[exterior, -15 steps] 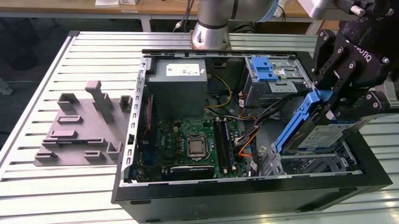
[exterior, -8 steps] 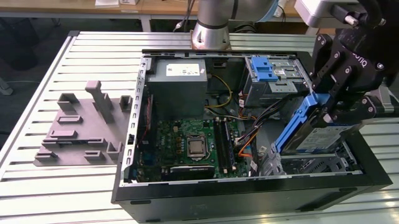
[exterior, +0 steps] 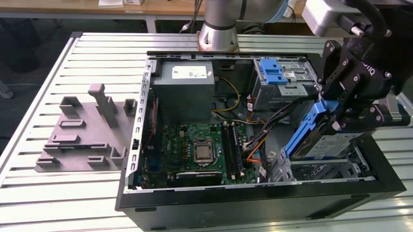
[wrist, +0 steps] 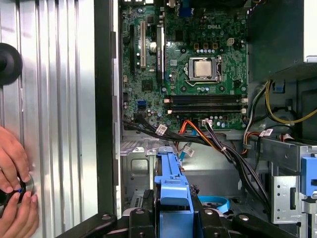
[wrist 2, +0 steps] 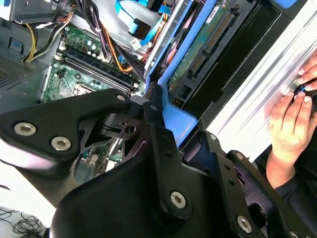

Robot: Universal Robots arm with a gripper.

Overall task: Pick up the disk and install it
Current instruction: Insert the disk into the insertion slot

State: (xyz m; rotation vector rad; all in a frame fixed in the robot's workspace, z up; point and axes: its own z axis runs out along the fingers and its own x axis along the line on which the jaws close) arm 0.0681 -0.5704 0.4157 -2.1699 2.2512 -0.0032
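My black gripper [exterior: 340, 117] is shut on the disk [exterior: 326, 143], a silver hard drive in a blue plastic frame [exterior: 302, 131]. The disk hangs steeply tilted over the metal drive bay [exterior: 329, 169] at the front corner of the open computer case, on the exterior view's right. Its lower end sits at the bay's top; I cannot tell whether they touch. In the first wrist view the blue frame [wrist: 173, 181] rises between the fingers [wrist: 140, 218]. The second wrist view shows the disk's green circuit side [wrist 2: 203, 47] and the frame [wrist 2: 179, 123] beside a finger [wrist 2: 161, 139].
Inside the case [exterior: 258, 203] are the motherboard [exterior: 193, 150], a grey power supply box [exterior: 187, 89], a blue latch on a drive cage [exterior: 276, 72] and cable bundles [exterior: 271, 121] next to the bay. A grey fixture [exterior: 87, 130] lies on the slatted table. A person's hands [wrist: 15, 188] rest on the table beside the case.
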